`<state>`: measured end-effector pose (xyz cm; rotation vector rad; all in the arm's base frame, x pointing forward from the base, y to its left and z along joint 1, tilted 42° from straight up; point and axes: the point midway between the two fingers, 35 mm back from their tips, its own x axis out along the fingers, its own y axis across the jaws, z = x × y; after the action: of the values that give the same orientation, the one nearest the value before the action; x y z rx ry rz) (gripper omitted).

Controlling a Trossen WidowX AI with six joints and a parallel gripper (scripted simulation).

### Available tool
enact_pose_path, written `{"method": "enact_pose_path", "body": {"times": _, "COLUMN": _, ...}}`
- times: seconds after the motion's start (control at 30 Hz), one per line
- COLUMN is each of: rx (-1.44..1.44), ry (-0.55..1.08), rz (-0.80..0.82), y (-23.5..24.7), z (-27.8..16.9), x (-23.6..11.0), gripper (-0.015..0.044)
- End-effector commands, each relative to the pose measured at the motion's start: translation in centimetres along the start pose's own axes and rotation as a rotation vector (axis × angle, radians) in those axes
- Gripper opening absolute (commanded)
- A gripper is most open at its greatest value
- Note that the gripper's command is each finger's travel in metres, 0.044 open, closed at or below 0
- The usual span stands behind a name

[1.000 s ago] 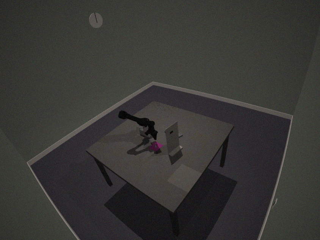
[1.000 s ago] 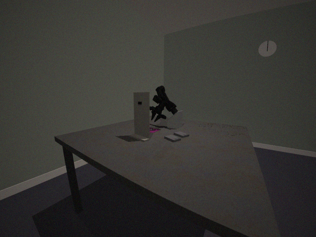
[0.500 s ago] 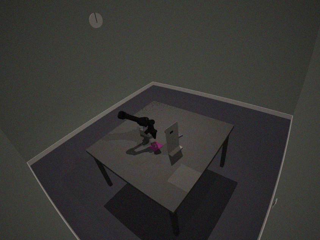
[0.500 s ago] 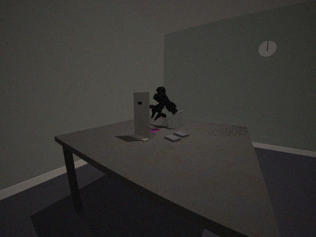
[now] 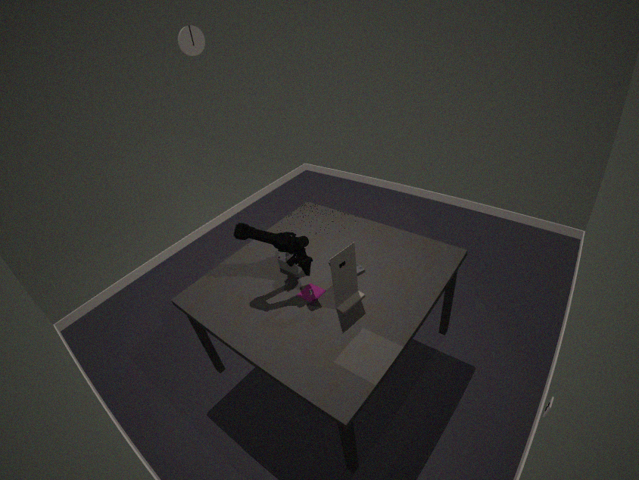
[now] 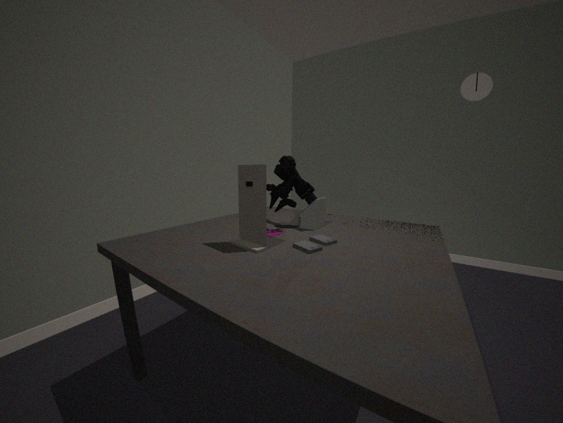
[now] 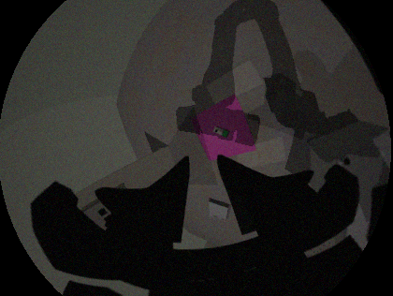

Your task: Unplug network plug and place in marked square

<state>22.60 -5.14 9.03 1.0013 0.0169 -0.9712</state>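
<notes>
The upright pale panel [image 5: 344, 281] [image 6: 251, 209] stands mid-table, and its small dark socket [image 5: 341, 263] [image 6: 249, 183] is empty. The magenta marked square [image 5: 317, 295] [image 6: 274, 233] [image 7: 239, 143] lies on the table beside the panel. The small plug [image 7: 224, 132] lies inside that square. My gripper [image 5: 308, 268] [image 6: 278, 203] [image 7: 203, 158] hangs a little above the square, tilted downwards. Its fingers stand apart with nothing between them, clear of the plug and the table.
Two flat grey blocks [image 6: 307, 246] [image 6: 323, 239] lie on the table on the other side of the panel. The arm's pale base [image 6: 313, 213] stands behind the gripper. A lighter patch [image 5: 367, 355] marks the table near its front edge.
</notes>
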Motion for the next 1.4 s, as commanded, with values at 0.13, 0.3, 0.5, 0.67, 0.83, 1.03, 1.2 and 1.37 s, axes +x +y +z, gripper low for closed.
{"method": "enact_pose_path", "body": {"times": 0.13, "rx": -0.001, "ry": 0.003, "rz": -0.002, "y": 0.3, "z": -0.1, "x": -0.4, "gripper": 0.0156}}
{"method": "enact_pose_path", "body": {"times": 0.3, "rx": -0.004, "ry": 0.015, "rz": -0.012, "y": 0.9, "z": -0.4, "x": -1.3, "gripper": 0.0156}}
{"method": "enact_pose_path", "body": {"times": 0.5, "rx": -0.01, "ry": 0.025, "rz": -0.02, "y": 1.7, "z": -0.7, "x": -2.5, "gripper": 0.0156}}
{"method": "enact_pose_path", "body": {"times": 0.67, "rx": -0.013, "ry": 0.029, "rz": -0.023, "y": 2.4, "z": -0.8, "x": -3.5, "gripper": 0.0156}}
{"method": "enact_pose_path", "body": {"times": 0.83, "rx": -0.009, "ry": 0.028, "rz": -0.026, "y": 3.1, "z": -0.8, "x": -4.5, "gripper": 0.0156}}
{"method": "enact_pose_path", "body": {"times": 1.03, "rx": -0.003, "ry": 0.023, "rz": -0.024, "y": 3.9, "z": -0.6, "x": -5.8, "gripper": 0.0156}}
{"method": "enact_pose_path", "body": {"times": 1.2, "rx": 0.003, "ry": 0.016, "rz": -0.018, "y": 4.6, "z": -0.4, "x": -6.9, "gripper": 0.0156}}
{"method": "enact_pose_path", "body": {"times": 1.37, "rx": 0.008, "ry": 0.008, "rz": -0.006, "y": 5.5, "z": 0.0, "x": -8.1, "gripper": 0.0156}}
